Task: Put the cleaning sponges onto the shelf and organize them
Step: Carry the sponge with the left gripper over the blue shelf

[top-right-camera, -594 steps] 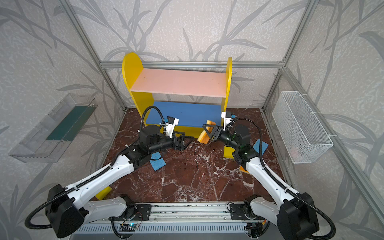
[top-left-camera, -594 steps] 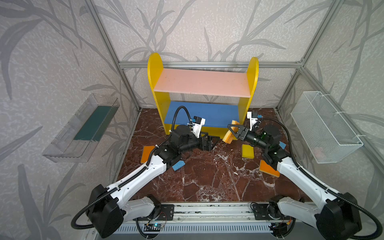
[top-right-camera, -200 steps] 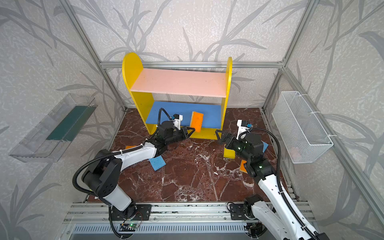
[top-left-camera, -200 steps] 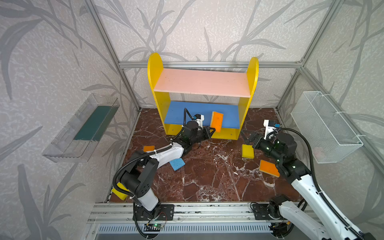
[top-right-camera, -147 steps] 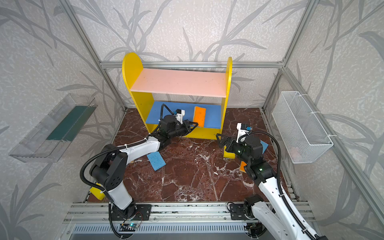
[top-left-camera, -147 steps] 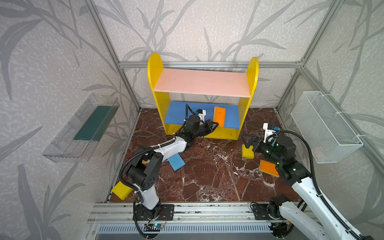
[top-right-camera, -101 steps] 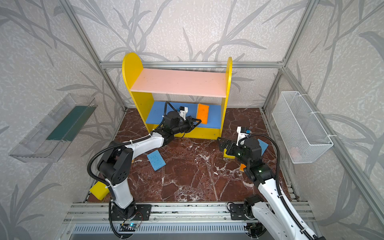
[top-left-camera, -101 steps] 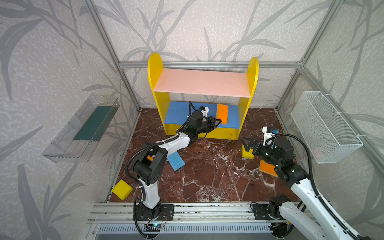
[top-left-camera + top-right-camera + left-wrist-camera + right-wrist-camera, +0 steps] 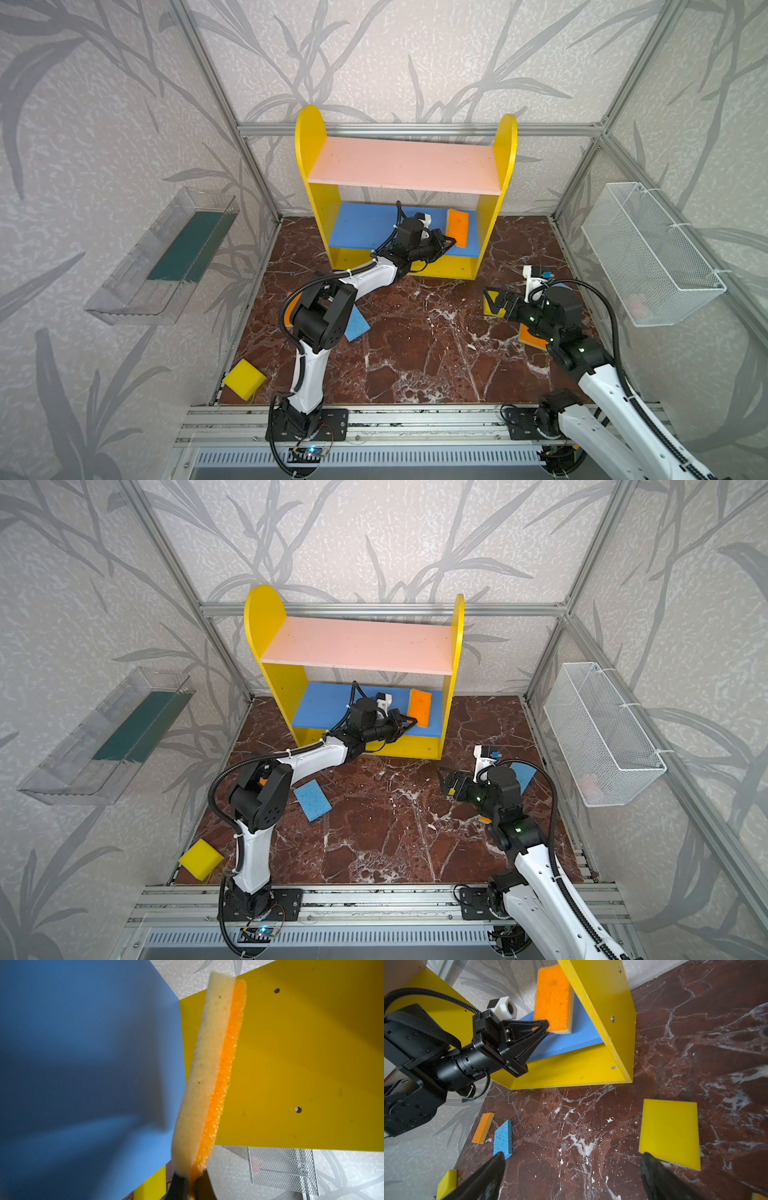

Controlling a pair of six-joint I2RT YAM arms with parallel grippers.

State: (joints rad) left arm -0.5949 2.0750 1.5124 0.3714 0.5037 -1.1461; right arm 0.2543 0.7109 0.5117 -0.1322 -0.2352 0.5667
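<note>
Left gripper clamping an orange-faced sponge on edge over the shelf's blue board, yellow side panel standing just beside it, right gripper hanging spread wide by a yellow sponge, blue sponge lying near the left arm.

The left arm and the right arm wore white shells between black joint housings. A black corrugated cable ran along each. A white camera block sat at the left wrist. The left gripper had black triangular jaws on a screwed black plate. Small green lights dotted the right arm's joints.
</note>
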